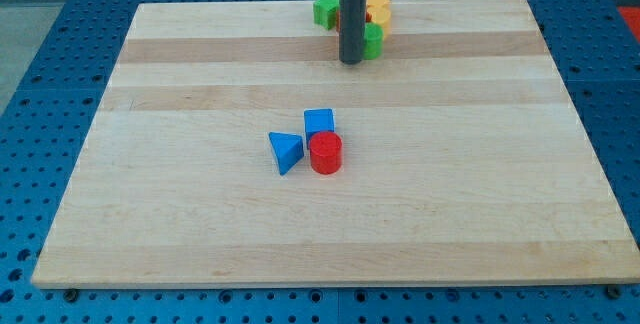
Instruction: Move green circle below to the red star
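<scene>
At the frame's centre, on the pale wooden board (200, 234), a blue triangular block (286, 151), a red cylinder block (325, 152) and a blue cube-like block (319, 121) sit clustered, well apart from every edge. Near the top edge, my tip (351, 61) touches the green circle block (372, 41), holding nothing. Behind it sit a yellow block (377, 7), a green block (326, 10) and a largely hidden red block (368, 16).

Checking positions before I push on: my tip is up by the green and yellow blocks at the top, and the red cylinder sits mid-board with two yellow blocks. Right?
Not quite: the two blocks with the red cylinder are blue, a blue cube and a blue triangular block, as the camera view shows. My tip is indeed up among the green and yellow blocks.
</scene>
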